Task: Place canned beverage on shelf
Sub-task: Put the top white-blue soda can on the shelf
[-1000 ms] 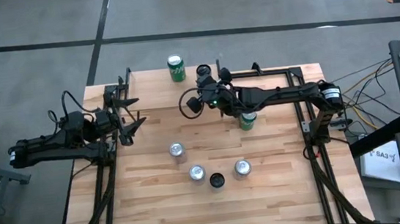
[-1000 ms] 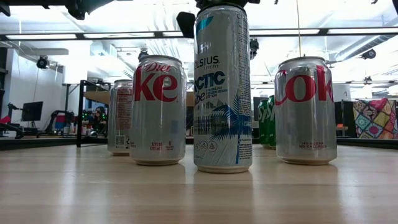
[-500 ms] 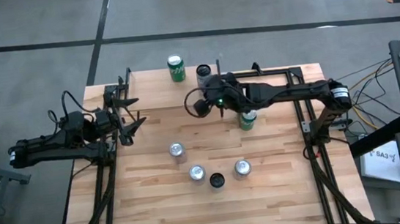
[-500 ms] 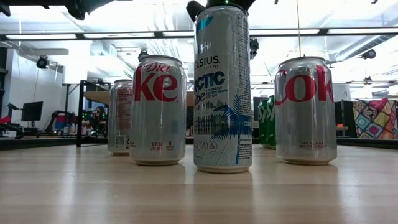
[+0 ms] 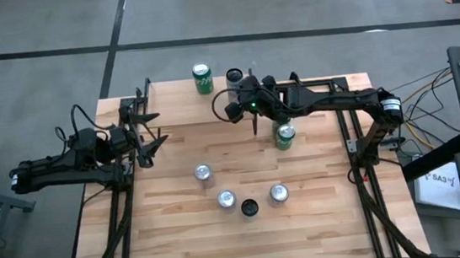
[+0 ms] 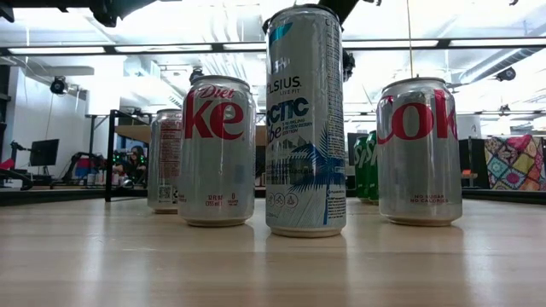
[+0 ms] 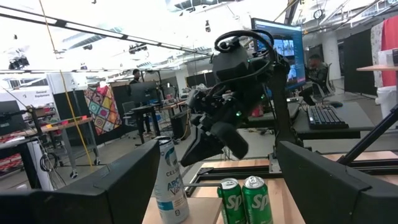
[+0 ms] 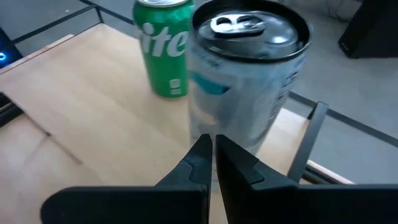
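pale blue-and-white slim can stands upright on light-wood shelf.

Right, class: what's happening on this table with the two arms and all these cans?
The right arm reaches across to the far side of the table, where a tall white can stands upright beside a green can on the light-wood shelf. The right pincer is shut, its tips just in front of the tall can and not gripping it. The left pincer is open and waits at the table's left side. Other cans stand on the tabletop.
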You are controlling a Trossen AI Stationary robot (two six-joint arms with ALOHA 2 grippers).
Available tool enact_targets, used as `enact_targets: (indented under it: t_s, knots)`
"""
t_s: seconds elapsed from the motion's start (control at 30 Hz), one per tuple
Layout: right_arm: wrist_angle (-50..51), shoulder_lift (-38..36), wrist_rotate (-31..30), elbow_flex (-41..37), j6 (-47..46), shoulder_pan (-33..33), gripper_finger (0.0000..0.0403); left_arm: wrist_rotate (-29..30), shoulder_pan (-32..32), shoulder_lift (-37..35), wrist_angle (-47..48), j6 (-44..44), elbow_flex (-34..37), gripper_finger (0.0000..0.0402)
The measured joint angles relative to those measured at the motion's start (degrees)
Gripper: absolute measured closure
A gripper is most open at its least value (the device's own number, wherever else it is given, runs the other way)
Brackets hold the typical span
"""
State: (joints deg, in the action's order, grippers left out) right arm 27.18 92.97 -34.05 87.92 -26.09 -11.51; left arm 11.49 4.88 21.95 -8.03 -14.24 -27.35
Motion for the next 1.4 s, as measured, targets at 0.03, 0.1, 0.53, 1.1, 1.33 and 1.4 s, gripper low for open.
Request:
enact_targets:
  t_s: [0.03,0.1,0.53,1.1,1.33,1.4]
  knots:
    - [0.0,0.0,0.1,0.0,-0.4,0.3,0.039,0.0,0.0,0.0,0.0,-0.2,0.0,0.0092]
    - [0.0,0.0,0.6,0.0,-0.8,0.9,0.039,0.0,0.0,0.0,0.0,-0.3,0.0,0.0092]
    - [-1.0,0.7,-1.9,0.0,0.3,-0.4,0.039,0.0,0.0,0.0,0.0,-0.3,0.0,0.0092]
    - [0.9,-1.2,5.1,0.9,3.9,3.8,0.039,-0.9,-0.2,2.4,0.0,-0.1,0.0,0.0092]
    - [5.8,-5.9,7.7,0.7,10.4,4.4,0.039,-6.1,-0.2,13.4,-8.1,1.6,0.1,0.0092]
    - [7.5,-7.0,8.3,0.6,12.4,4.6,0.039,-5.0,-0.1,17.2,-12.0,1.3,0.1,0.0092]
